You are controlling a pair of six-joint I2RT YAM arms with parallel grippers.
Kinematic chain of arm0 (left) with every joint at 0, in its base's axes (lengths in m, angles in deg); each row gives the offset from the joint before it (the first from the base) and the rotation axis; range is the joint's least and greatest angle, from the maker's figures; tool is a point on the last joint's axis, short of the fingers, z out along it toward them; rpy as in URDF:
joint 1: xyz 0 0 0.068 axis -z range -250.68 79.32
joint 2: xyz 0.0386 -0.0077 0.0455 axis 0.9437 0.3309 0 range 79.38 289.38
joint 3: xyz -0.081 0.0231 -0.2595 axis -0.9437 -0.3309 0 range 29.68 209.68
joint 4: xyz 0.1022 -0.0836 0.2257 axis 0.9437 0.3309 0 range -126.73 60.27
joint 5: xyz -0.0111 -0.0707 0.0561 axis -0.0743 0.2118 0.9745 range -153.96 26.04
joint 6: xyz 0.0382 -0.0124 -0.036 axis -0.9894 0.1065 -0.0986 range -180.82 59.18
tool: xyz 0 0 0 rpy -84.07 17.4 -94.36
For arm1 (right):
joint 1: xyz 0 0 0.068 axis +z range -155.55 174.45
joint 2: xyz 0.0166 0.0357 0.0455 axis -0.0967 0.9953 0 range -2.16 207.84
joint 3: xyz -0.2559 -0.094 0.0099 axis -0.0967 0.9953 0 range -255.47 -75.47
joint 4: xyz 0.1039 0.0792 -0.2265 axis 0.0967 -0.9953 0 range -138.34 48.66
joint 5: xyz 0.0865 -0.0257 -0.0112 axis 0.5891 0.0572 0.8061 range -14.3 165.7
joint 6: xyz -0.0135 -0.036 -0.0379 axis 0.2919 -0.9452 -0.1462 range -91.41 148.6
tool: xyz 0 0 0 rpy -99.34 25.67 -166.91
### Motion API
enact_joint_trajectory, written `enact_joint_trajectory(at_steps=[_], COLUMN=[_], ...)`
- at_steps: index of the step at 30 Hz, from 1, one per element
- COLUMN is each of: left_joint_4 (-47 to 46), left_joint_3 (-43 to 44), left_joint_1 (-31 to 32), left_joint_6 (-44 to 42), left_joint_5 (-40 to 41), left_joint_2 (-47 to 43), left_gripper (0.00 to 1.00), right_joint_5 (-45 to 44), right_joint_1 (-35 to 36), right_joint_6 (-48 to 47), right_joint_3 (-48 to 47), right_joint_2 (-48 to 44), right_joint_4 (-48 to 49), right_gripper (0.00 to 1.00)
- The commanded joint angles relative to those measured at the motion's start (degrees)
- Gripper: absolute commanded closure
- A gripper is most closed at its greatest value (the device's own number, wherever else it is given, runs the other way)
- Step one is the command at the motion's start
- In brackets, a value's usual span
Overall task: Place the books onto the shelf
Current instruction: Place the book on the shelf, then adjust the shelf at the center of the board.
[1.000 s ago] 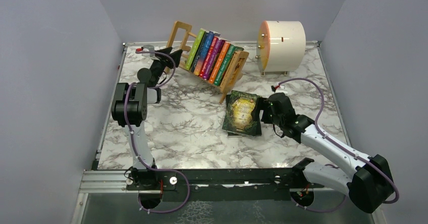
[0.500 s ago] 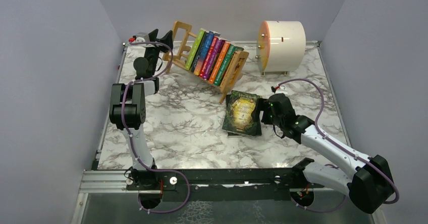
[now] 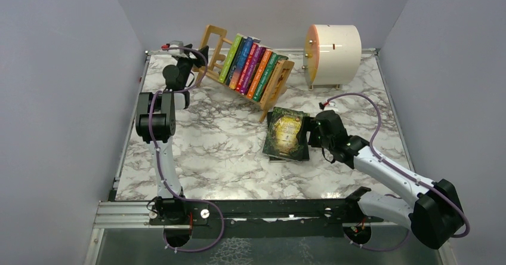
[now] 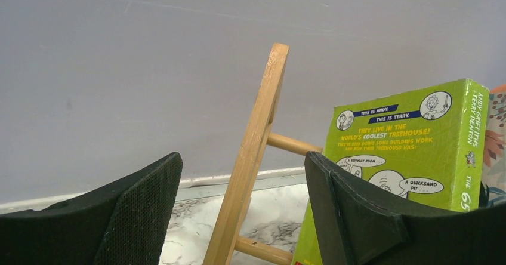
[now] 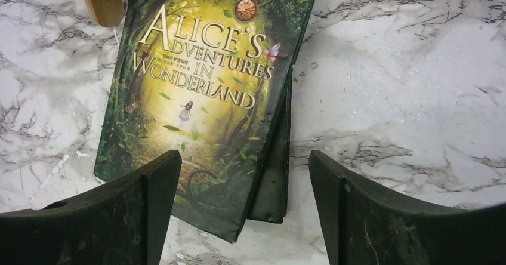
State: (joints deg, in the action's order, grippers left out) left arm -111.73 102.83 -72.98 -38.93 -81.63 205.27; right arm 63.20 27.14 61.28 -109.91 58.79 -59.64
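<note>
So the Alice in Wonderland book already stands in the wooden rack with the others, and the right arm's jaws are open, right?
No. The Alice book lies flat on the marble table, outside the wooden rack, as the right wrist view shows. The right arm's jaws are indeed open.
</note>
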Motion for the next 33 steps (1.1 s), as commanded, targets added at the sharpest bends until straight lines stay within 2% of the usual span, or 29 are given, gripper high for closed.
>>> enact_joint_trajectory(at_steps=[1, 11, 20, 25, 33], left_joint_4=[1.0, 3.5, 3.9, 4.1, 4.6], left_joint_3=[2.4, 4.1, 6.9, 7.0, 7.0], left_joint_1=[-0.6, -0.6, -0.6, -0.5, -0.6], left_joint_6=[-1.4, -1.9, -1.6, -1.7, -1.6], left_joint_5=[-2.7, -2.6, -3.1, -3.4, -3.8], left_joint_2=[1.5, 4.2, 5.7, 6.0, 6.0], left_gripper=[0.31, 0.35, 0.50, 0.54, 0.73], right_joint_5=[0.6, 0.4, 0.0, -0.1, -0.4], right_joint_1=[0.0, 0.0, -0.1, 0.0, 0.0], right_joint_6=[-0.8, -0.5, -0.3, -0.3, -0.3], right_joint_3=[-0.4, 0.0, 0.0, 0.0, -0.1], right_joint_2=[0.6, 0.5, 0.1, -0.1, -0.6], right_joint_4=[2.4, 2.1, 1.7, 1.5, 1.0], right_gripper=[0.22, 0.22, 0.22, 0.22, 0.22])
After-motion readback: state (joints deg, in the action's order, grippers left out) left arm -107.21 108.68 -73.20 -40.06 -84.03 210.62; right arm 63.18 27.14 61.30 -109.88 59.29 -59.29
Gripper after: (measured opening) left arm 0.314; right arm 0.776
